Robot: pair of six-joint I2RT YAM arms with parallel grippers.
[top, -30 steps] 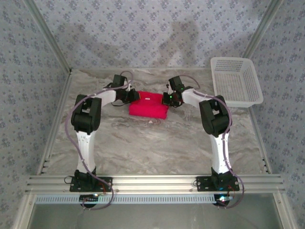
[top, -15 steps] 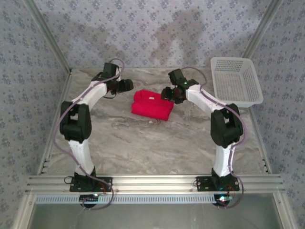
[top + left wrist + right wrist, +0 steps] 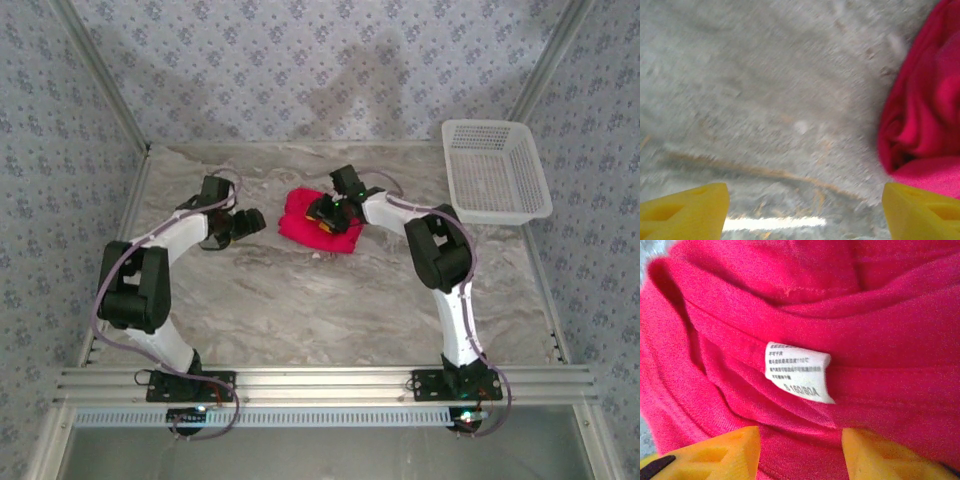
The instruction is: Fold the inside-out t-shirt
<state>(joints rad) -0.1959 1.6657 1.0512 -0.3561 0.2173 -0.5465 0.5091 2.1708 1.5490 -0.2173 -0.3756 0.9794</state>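
Found on the far middle of the table (image 3: 300, 300): the inside-out t-shirt (image 3: 295, 222), gathered into a compact red bundle, with its long axis about left to right and a little slanted. Hovering directly over it with the right gripper (image 3: 320, 215), its fingers (image 3: 705, 452) partly apart and closed on nothing, with the white tag (image 3: 799, 374) just beyond the gap between them. Keeping the left gripper (image 3: 256, 221) to the left of the bundle, near but apart from the cloth, with its fingers (image 3: 682, 210) spread wide over bare table and the red edge just beside the right one. Judged nearer: the right arm, with cloth straight under its fingers; for the left arm, cloth off to its right. Seems nearly folded; perhaps only a last pressing or tidying to do
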